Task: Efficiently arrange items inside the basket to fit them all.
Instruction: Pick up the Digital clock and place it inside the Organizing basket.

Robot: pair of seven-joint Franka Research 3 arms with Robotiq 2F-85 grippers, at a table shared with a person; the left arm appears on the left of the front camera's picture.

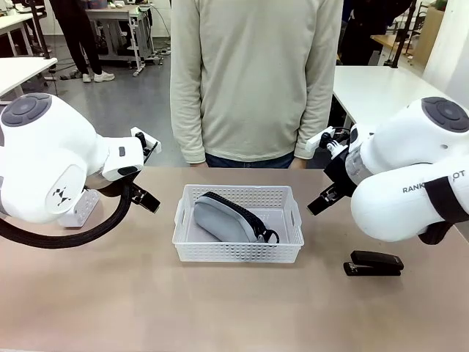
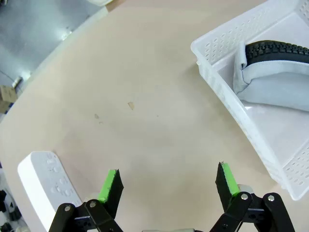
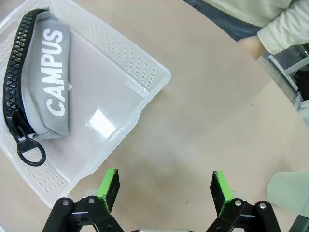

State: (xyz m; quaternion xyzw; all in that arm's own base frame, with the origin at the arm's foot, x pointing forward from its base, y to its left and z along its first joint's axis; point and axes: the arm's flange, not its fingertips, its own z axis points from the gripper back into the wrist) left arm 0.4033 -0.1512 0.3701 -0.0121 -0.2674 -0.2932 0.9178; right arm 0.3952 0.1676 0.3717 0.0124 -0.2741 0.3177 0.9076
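My left gripper and right gripper both stand open and empty, either side of the basket. The pouch lies slanted across its middle, and the stapler sits on the table, near right. Unless I shift the pouch aside, the stapler may not fit beside it.

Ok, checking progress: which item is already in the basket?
The grey pouch lies inside the basket; the black stapler and white block sit outside on the table.
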